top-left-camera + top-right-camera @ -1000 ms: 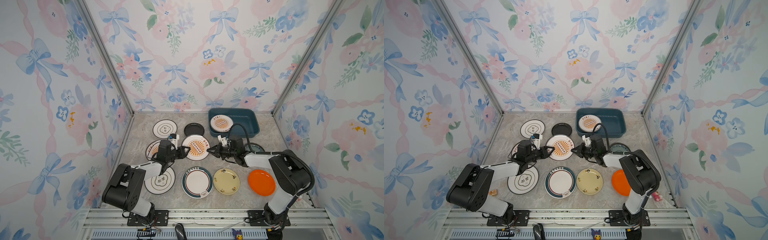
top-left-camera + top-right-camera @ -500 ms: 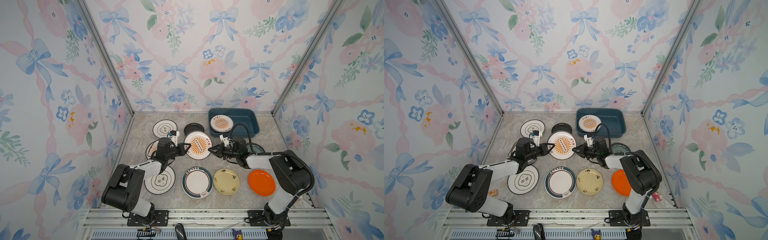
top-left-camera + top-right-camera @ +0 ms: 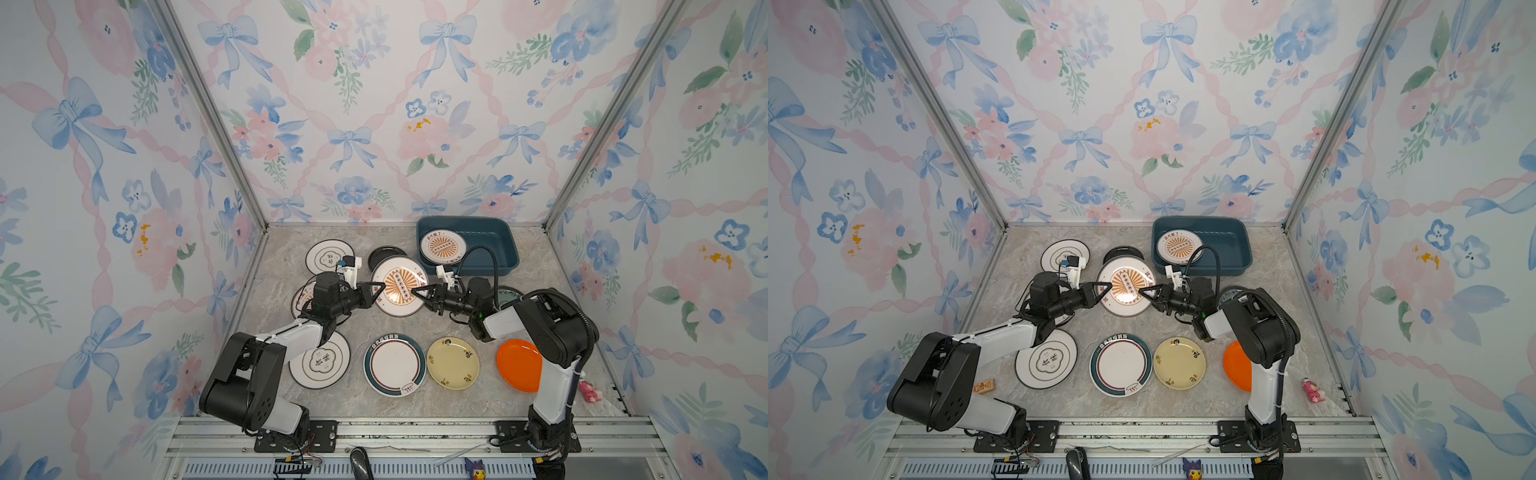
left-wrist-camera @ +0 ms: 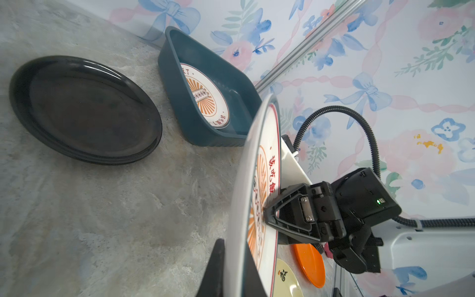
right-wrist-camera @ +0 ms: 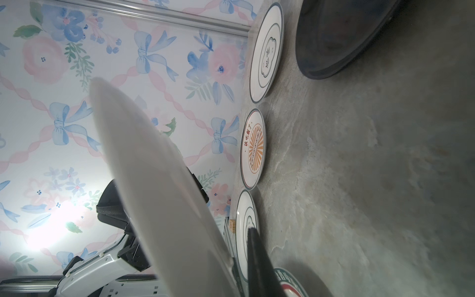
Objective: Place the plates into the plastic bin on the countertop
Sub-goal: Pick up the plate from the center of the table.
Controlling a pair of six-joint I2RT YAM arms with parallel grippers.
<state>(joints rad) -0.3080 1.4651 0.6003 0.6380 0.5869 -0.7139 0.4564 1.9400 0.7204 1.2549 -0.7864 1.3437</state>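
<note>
1. Since a second ago, the sunburst plate (image 3: 397, 286) has risen higher above the countertop (image 3: 357, 328) and drifted slightly toward the back, carried by both arms.
2. We see the left gripper (image 3: 377, 289) clamped on the plate's left rim. The right gripper (image 3: 416, 291) is clamped on the opposite rim, and the left wrist view shows its fingers (image 4: 272, 213) pinching the patterned face.
3. We find the plate hanging between the two grippers, roughly level and clear of the countertop. It is just in front of the bin (image 3: 509, 239) and partly covers the black plate (image 3: 386, 254) in both top views.
4. From the plate, the bin lies behind and to the right, nearer the right arm. Its long axis runs side to side along the back wall.
5. We note a second sunburst plate (image 3: 440, 246) already filling the bin's left half; the right half is bare.
6. We judge the carry must go back and rightward over the near wall, with the left arm stretching furthest.
</note>
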